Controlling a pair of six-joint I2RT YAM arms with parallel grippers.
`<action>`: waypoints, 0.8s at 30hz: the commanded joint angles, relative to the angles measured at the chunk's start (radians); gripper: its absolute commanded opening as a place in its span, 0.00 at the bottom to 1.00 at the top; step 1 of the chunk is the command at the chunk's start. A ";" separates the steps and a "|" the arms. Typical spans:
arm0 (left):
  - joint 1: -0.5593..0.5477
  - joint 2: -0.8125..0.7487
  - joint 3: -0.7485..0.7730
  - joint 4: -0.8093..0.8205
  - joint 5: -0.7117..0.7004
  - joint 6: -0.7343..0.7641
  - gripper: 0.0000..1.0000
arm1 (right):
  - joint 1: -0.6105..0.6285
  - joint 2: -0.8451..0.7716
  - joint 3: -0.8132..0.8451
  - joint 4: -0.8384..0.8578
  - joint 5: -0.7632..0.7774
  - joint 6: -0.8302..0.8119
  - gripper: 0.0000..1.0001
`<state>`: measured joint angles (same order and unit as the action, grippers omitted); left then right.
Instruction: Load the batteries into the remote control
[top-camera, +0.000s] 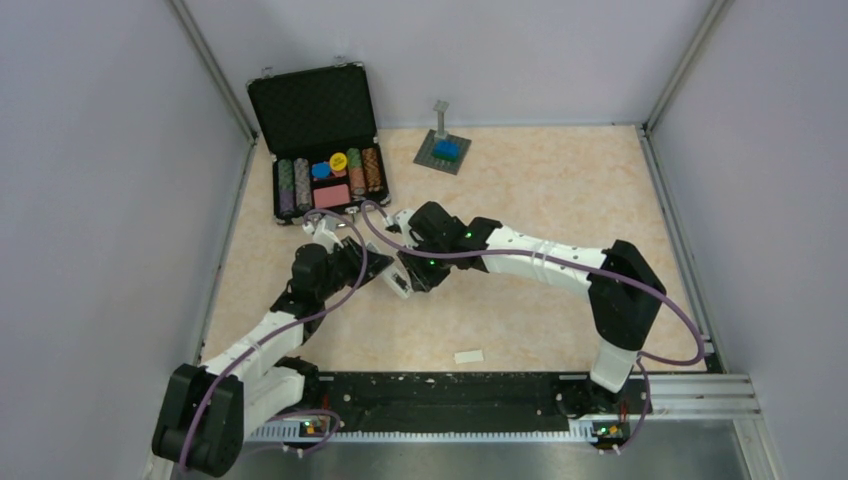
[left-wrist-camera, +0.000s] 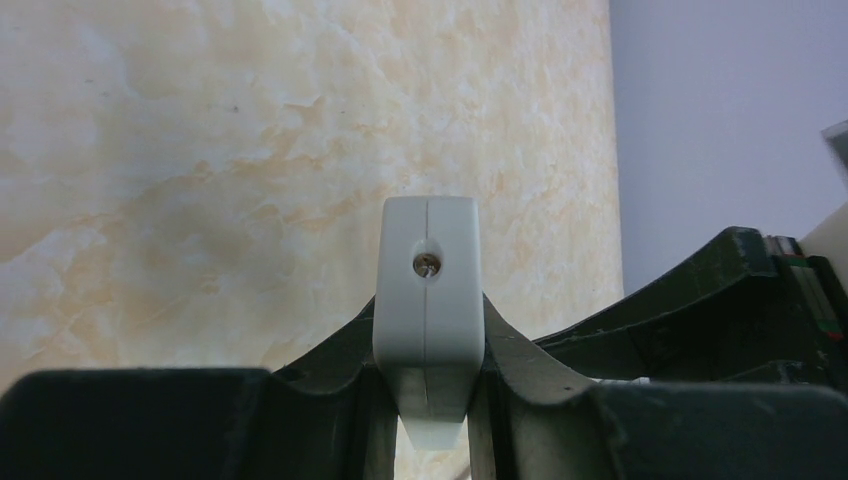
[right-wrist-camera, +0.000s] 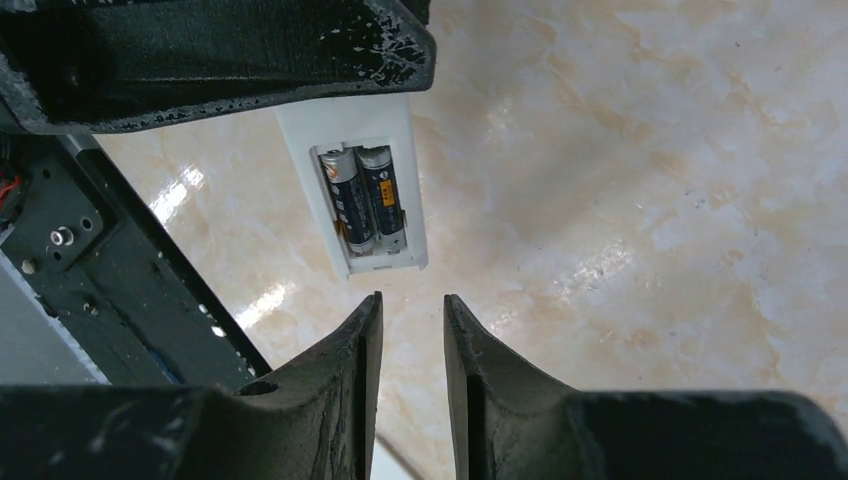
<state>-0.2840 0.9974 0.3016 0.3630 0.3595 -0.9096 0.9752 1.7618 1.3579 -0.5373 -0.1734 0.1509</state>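
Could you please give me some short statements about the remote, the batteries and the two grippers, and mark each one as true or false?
1. Both batteries lie side by side in the open compartment of the remote control. True.
2. The right gripper holds a battery. False: its fingers stand slightly apart with nothing between them.
3. The left gripper clamps the remote control. True.
4. The white cover plate is fitted on the remote control. False: it lies on the table near the front edge, and the compartment is uncovered.
5. The chip case at the back left is closed. False: its lid stands open.
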 joint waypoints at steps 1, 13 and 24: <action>-0.005 -0.023 0.044 -0.056 -0.064 0.042 0.00 | 0.015 0.001 0.011 0.046 0.069 0.052 0.29; -0.006 -0.028 0.045 -0.090 -0.012 0.057 0.00 | 0.014 -0.229 -0.332 -0.008 0.193 0.222 0.52; -0.006 -0.079 0.042 -0.147 -0.045 0.082 0.00 | 0.125 -0.343 -0.413 -0.108 0.106 -0.007 0.64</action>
<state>-0.2852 0.9573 0.3088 0.2153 0.3412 -0.8566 1.0454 1.4025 0.8806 -0.6189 -0.1093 0.2096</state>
